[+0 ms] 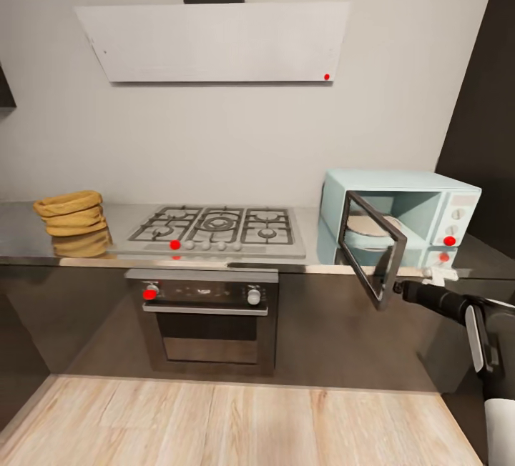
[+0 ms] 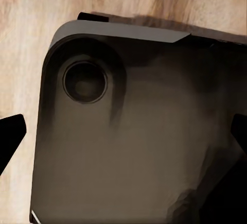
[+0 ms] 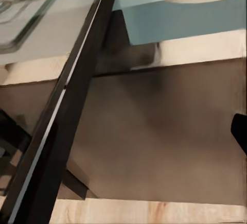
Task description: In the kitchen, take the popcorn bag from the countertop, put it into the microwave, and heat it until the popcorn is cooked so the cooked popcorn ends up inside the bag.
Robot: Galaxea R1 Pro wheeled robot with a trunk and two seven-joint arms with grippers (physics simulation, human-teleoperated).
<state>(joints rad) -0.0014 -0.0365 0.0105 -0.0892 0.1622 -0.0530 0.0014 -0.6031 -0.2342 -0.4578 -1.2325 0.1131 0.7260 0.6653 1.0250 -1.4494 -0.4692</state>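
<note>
The right arm [image 1: 458,305] reaches forward, low at the right, its tip by the microwave [image 1: 400,212] door's near edge; the jaws can't be made out. The popcorn bag [image 1: 71,212] sits, far left on the countertop [image 1: 21,237].

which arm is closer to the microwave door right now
Right. The right arm reaches up to the open microwave door, its tip at the door's lower edge. The left gripper's fingers hang over the robot's dark base above the wood floor.
</note>
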